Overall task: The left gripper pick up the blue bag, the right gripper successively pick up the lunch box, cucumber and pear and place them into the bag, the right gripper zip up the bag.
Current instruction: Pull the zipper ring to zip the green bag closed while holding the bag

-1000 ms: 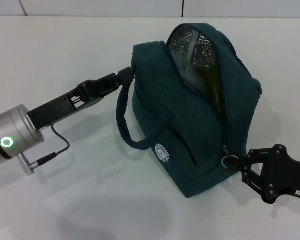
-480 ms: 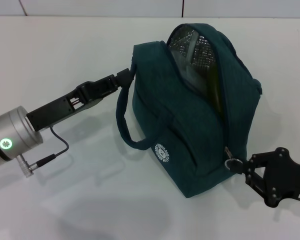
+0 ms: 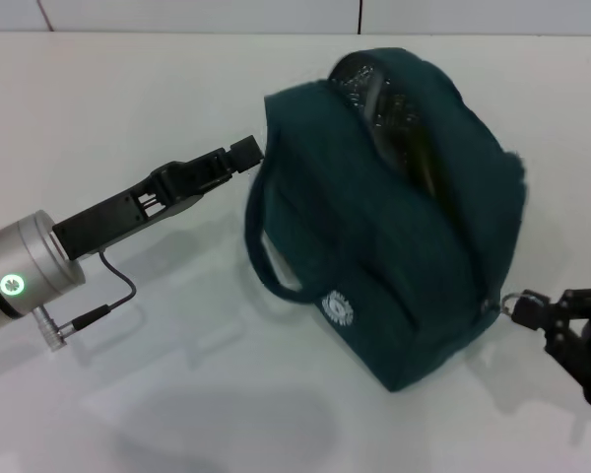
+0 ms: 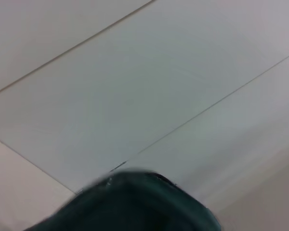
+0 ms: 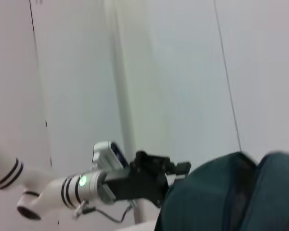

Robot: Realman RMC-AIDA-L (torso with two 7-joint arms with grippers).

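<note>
Table, white and broad, carries the blue bag, which stands right of centre with its top partly unzipped, foil lining and something dark green showing in the gap. Its near handle loops down the front beside the round white logo. The left gripper reaches the bag's upper left corner; its fingers are part open. The right gripper pinches the metal ring zipper pull at the bag's lower right end.
</note>
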